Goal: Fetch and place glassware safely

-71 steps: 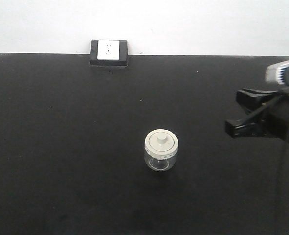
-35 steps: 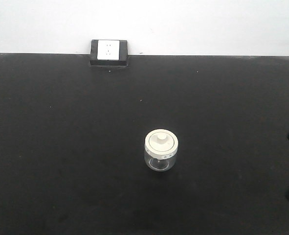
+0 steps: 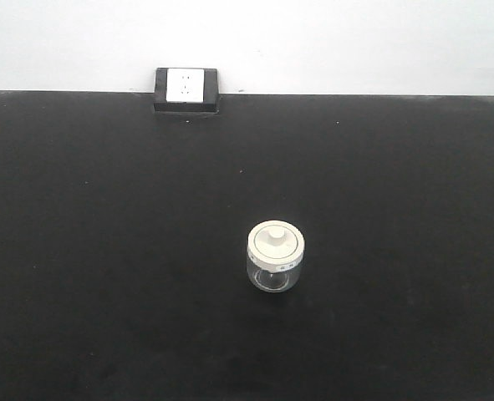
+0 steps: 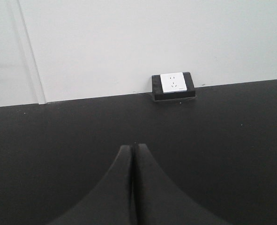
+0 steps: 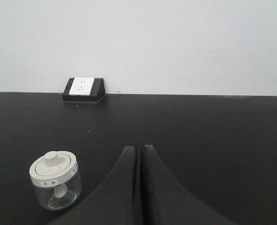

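Note:
The glassware, a squat clear jar [image 3: 275,256] with a cream-white knobbed lid, stands upright on the black table [image 3: 104,251] a little right of centre. In the right wrist view the jar [image 5: 55,180] sits low at the left, well apart from my right gripper [image 5: 138,148], whose jaws are pressed together with nothing between them. My left gripper [image 4: 132,146] is shut too and empty, pointing toward the back wall; the jar is out of its view. Neither gripper appears in the front view.
A white wall socket in a black housing [image 3: 186,88] sits at the table's back edge against the white wall; the same socket [image 4: 174,84] shows in the left wrist view, and the socket [image 5: 83,87] in the right wrist view.
The right arm, seen at the right edge of the front view one second ago, has drawn back out of that view. The jar has not moved.

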{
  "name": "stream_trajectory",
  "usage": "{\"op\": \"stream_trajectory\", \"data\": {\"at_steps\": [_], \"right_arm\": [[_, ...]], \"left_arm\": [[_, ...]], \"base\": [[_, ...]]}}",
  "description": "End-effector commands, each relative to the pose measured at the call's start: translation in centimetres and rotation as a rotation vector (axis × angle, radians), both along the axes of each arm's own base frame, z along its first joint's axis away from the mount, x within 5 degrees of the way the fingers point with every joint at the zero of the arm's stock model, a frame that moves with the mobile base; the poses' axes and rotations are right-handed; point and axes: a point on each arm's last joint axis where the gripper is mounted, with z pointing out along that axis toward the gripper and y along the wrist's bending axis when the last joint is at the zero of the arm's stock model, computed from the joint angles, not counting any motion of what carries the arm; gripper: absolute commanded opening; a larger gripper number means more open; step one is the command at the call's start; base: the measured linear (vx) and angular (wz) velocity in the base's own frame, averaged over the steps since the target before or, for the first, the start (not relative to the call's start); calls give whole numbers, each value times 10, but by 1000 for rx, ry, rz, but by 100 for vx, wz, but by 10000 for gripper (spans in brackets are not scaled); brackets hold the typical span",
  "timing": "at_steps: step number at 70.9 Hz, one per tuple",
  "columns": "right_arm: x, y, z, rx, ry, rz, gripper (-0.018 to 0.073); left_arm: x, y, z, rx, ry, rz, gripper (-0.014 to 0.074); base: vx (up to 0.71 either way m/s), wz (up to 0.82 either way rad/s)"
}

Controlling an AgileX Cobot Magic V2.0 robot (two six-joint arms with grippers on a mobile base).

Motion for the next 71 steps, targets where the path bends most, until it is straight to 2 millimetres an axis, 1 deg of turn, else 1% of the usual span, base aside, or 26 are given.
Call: {"op": "stream_trajectory", "data": {"at_steps": [1, 13, 71], "right_arm": [[-6, -1, 7, 7, -86, 7, -3], [-9, -2, 4, 5, -115, 6, -3], [-9, -2, 4, -9, -119, 3, -3]], "left_arm": [[0, -1, 14, -13, -86, -8, -7], [0, -1, 14, -13, -86, -8, -7], [0, -1, 14, -13, -86, -8, -7]], "base": [[0, 0], [0, 0], [0, 0]]}}
